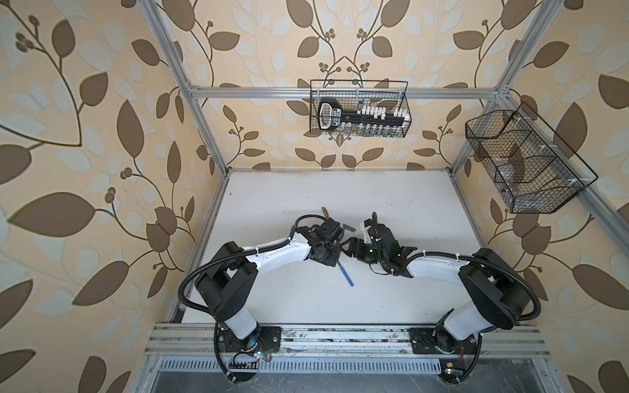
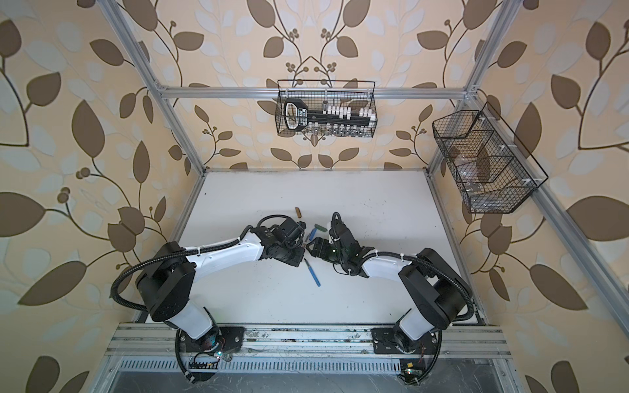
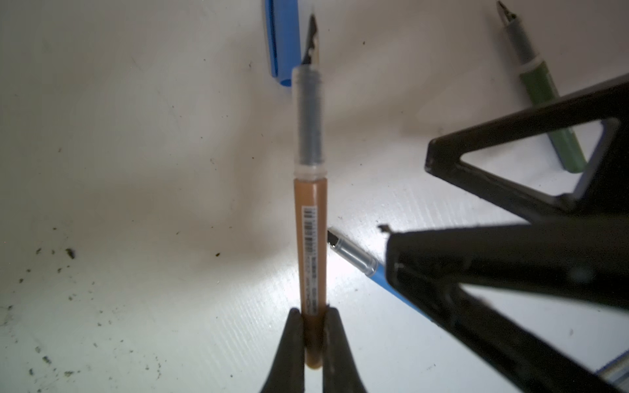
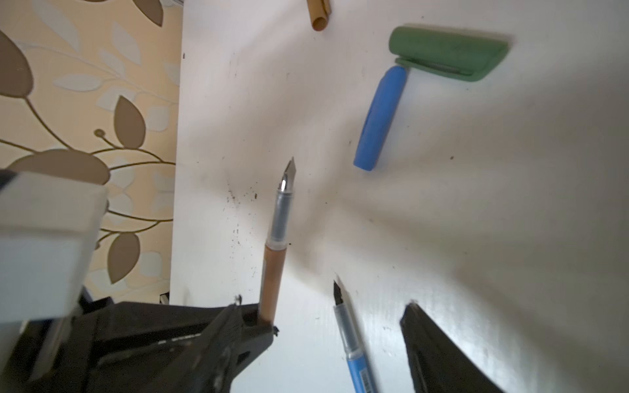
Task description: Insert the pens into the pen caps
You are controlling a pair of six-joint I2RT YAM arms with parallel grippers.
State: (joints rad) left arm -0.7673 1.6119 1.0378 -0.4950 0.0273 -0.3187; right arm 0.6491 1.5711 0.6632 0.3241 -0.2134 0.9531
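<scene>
We begin with the white table (image 1: 340, 194), where the left arm (image 1: 272, 253) and right arm (image 1: 435, 268) bend in toward the middle until their claws nearly meet; in both top views the arms cover most of what happens there.

The left claw (image 3: 313, 326) is pinched tight on the tail end of the orange-brown pen (image 3: 310, 221); we judge it holds so far back to leave the clear neck and dark tip free for a cap. The right claw (image 3: 408, 197) stands wide and holds nothing, just beside that pen; we take it to be free to fetch a cap.

The blue pen (image 1: 347, 275) lies on the table below the claws, its tip toward them; the green pen (image 3: 544, 102) lies flat too, and only the left wrist view shows it clearly.

No pen is capped yet. The orange-brown cap (image 1: 325, 212) lies apart, toward the far side of the table; the green cap (image 4: 446, 54) and blue cap (image 4: 381, 115) lie together, and the right wrist view alone shows the blue one's end touching the green one or nearly so. The grip itself we read only from the wrist views.
</scene>
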